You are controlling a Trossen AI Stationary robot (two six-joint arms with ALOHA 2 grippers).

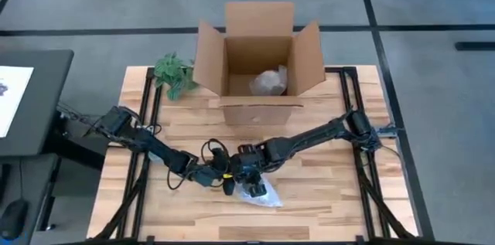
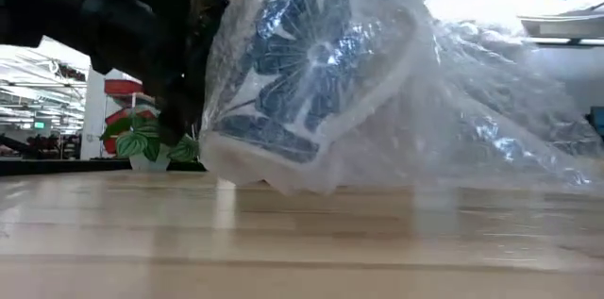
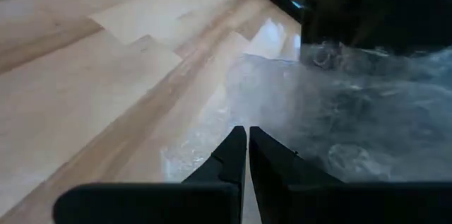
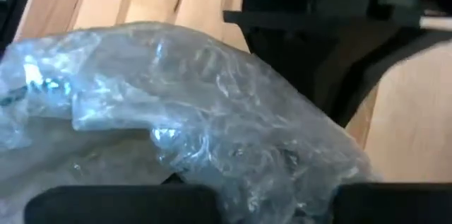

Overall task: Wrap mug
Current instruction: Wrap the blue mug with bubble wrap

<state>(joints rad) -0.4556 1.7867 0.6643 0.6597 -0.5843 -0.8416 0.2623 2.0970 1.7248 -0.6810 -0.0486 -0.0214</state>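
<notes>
While the mug [image 2: 302,82] lies tilted in wrap [image 1: 261,193] on the counter [image 1: 325,191], left fingers [image 3: 244,155], clenched, point at it; right fingers are open.

Open cardboard box [image 1: 259,63] and plant [image 1: 175,73] behind.

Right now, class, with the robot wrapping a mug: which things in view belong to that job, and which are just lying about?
Part of the job:
mug, white with blue flowers
bubble wrap around it
left gripper, shut, at the wrap's edge
right gripper, over the bundle

Lying about:
cardboard box, open, holding a wrapped bundle
small plant
</notes>
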